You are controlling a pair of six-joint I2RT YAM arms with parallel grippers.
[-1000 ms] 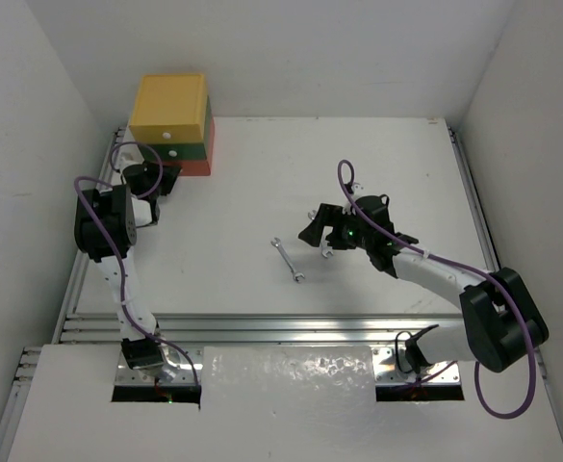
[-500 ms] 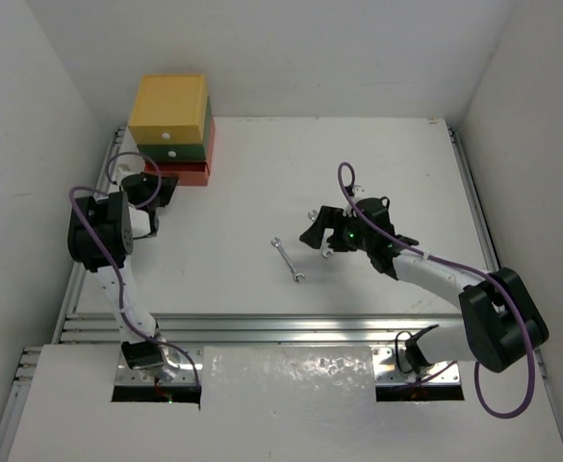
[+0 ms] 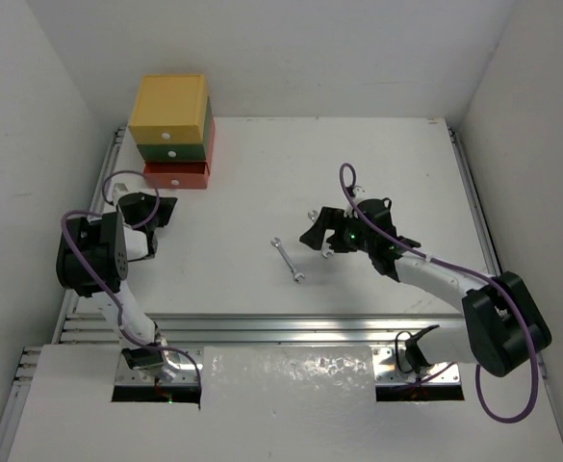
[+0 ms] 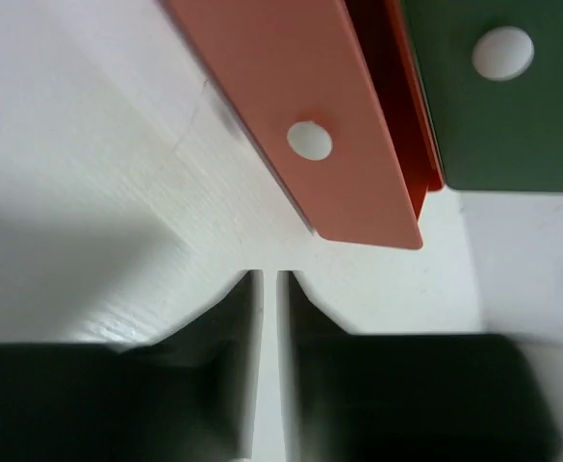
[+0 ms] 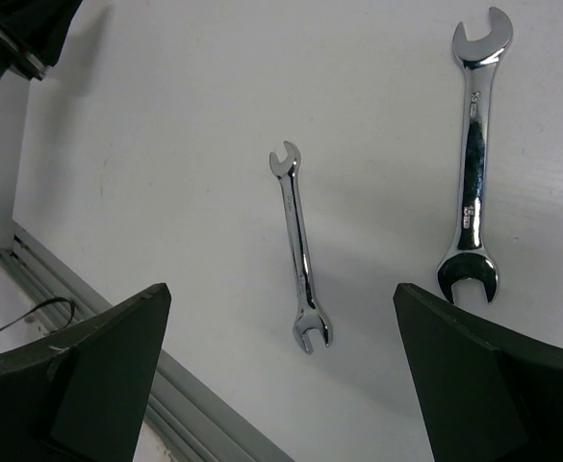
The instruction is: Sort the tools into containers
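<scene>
The three stacked drawers stand at the back left: yellow (image 3: 170, 101), dark green (image 3: 173, 152), and red-orange (image 3: 177, 175), which is pulled out a little. My left gripper (image 3: 159, 209) is shut and empty just in front of the red-orange drawer (image 4: 310, 87) and apart from its white knob (image 4: 309, 141). My right gripper (image 3: 317, 237) is open wide and empty. One silver wrench (image 3: 288, 260) lies to its left on the table. The second wrench (image 5: 473, 164) lies partly under it. The first wrench (image 5: 298, 248) shows between the fingers. Screwdrivers and the knife are out of view.
The white table (image 3: 262, 173) has white walls at the back and both sides. A grey metal rail (image 3: 281, 327) runs along its near edge. The dark green drawer's knob (image 4: 502, 52) shows in the left wrist view.
My left gripper has drawn back toward the near side, away from the drawers; the red-orange drawer now sticks out a little. The right arm has hardly moved.
</scene>
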